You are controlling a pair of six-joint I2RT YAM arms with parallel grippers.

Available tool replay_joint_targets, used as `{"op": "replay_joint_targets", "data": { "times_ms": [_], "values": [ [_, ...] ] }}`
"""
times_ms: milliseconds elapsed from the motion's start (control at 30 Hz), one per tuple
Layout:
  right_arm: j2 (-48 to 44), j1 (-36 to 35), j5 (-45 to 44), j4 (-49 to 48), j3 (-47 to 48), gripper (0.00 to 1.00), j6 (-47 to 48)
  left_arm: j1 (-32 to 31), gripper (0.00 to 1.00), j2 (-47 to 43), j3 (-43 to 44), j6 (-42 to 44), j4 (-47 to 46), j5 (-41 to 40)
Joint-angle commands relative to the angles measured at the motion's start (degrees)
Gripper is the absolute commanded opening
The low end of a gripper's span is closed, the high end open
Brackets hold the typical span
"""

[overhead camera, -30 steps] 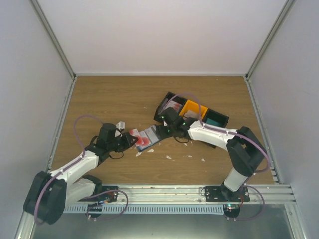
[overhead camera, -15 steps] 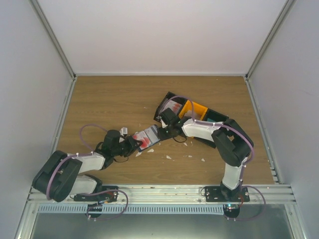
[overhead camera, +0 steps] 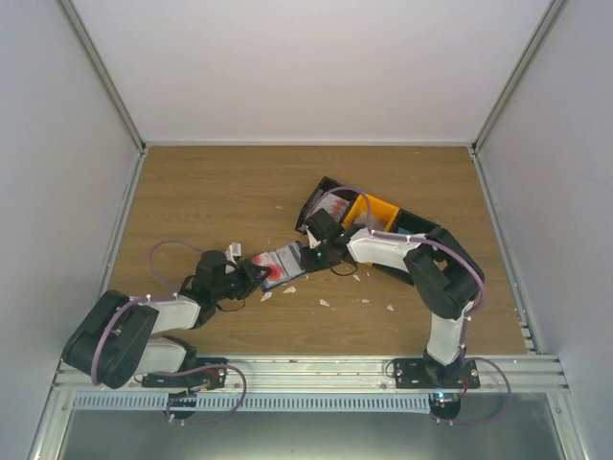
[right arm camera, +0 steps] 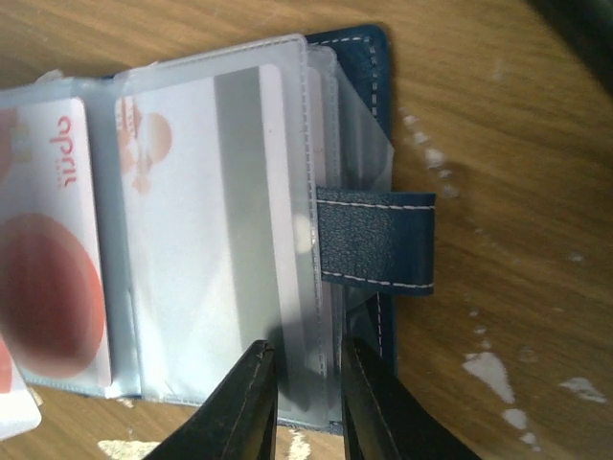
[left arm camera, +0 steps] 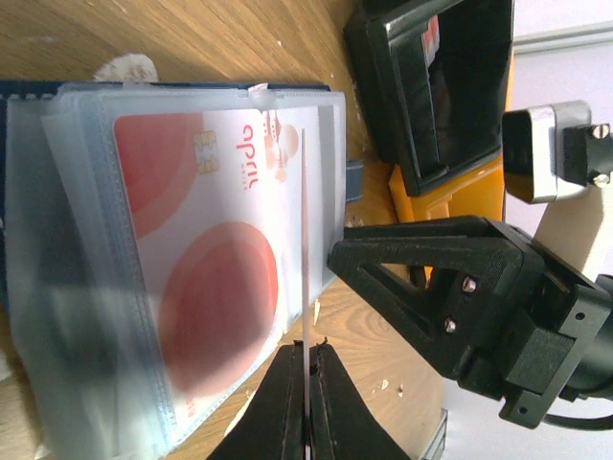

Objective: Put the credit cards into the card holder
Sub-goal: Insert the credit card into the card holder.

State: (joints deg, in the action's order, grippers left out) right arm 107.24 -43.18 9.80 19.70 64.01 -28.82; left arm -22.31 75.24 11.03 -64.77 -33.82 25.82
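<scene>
One credit card (left arm camera: 304,240) being clamped edge-on by the left end effector (left arm camera: 305,422), navy card holder (right arm camera: 375,240) lying open on the counter (right arm camera: 498,115) just beyond its fingertips, two more sitting in clear sleeves (right arm camera: 359,144), a red-and-white card (left arm camera: 211,268) with unreadable red lettering, a pale grey card (right arm camera: 220,220), right end effector (right arm camera: 308,407) standing narrowly parted over the sleeve edge.

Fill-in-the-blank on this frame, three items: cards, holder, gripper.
1. The left gripper is ____ on a thin pale plastic card seen edge-on.
2. The red-and-white printed card sits inside a clear plastic ____ of the dark navy folding card holder.
3. The holder's navy strap tab lies on the ____ table.
Missing words: shut; sleeve; wooden.
</scene>
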Motion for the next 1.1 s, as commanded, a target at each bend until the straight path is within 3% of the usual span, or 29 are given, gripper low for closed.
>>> {"op": "replay_joint_targets", "data": {
  "times_ms": [0, 367, 533, 733, 1067],
  "values": [
    [2.4, -2.2, 2.4, 3.1, 0.1, 0.19, -4.7, 1.3, 0.00, -2.6, -1.9, 2.8, -0.5, -0.9],
    [2.4, -4.4, -1.7, 5.0, 2.5, 0.21, -7.4, 4.3, 0.00, -2.7, -3.1, 8.0, -1.6, 3.2],
    [3.1, -4.3, -5.3, 7.9, 3.9, 0.27, -5.7, 4.7, 0.00, 0.4, -1.2, 10.5, -3.7, 7.5],
    [2.7, -4.3, -9.7, 9.6, 5.0, 0.41, -3.0, 5.4, 0.00, 3.2, 0.6, 12.5, -4.1, 9.2],
    [4.4, -4.3, -5.2, 9.1, 4.0, 0.38, -2.2, 6.2, 0.00, 6.8, 1.9, 14.3, -4.3, 11.2]
  ]
}}
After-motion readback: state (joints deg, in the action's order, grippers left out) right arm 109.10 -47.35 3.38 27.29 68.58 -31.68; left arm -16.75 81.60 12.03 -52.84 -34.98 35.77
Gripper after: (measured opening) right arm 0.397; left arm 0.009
